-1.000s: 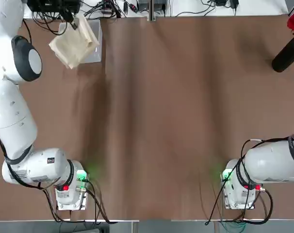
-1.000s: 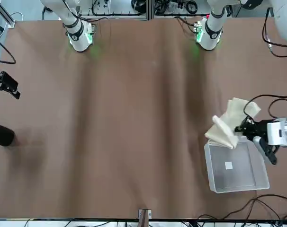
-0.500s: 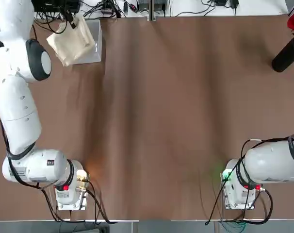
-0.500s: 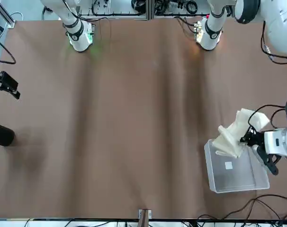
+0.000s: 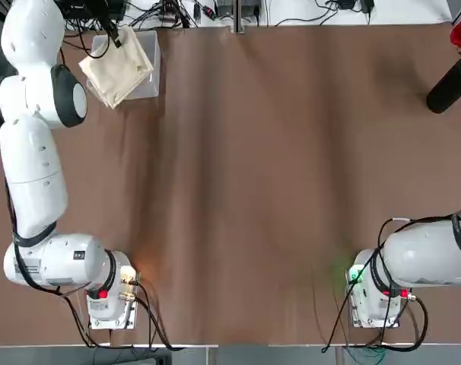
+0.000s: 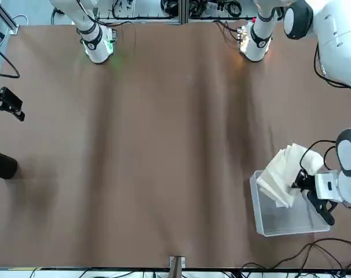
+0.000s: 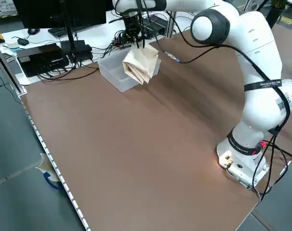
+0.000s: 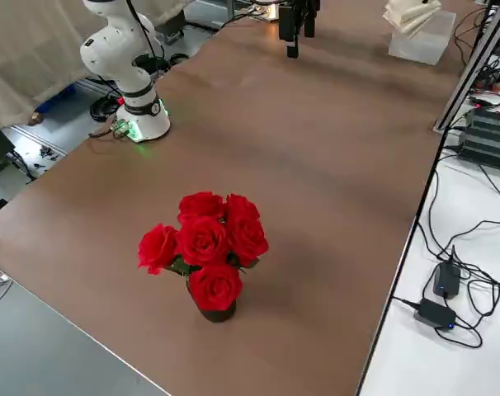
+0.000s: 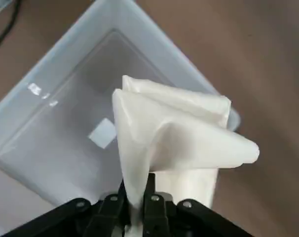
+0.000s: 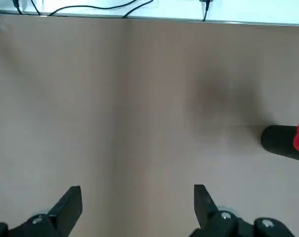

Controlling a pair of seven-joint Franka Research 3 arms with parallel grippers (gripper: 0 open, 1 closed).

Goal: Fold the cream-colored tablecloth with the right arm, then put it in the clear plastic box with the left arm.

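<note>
Dangling from my left gripper [image 9: 135, 197], pinched tight: folded cream-colored tablecloth [image 9: 174, 133] over the clear plastic box [image 9: 51, 89]; right gripper [image 10: 137, 202] spread.

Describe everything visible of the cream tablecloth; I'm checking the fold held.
The cream-colored tablecloth is plain pale fabric, folded into a thick layered bundle. It hangs pinched at one edge by the left gripper, whose fingers are shut on it, above the clear plastic box at the table's far left corner. One corner overhangs the box's rim.
</note>
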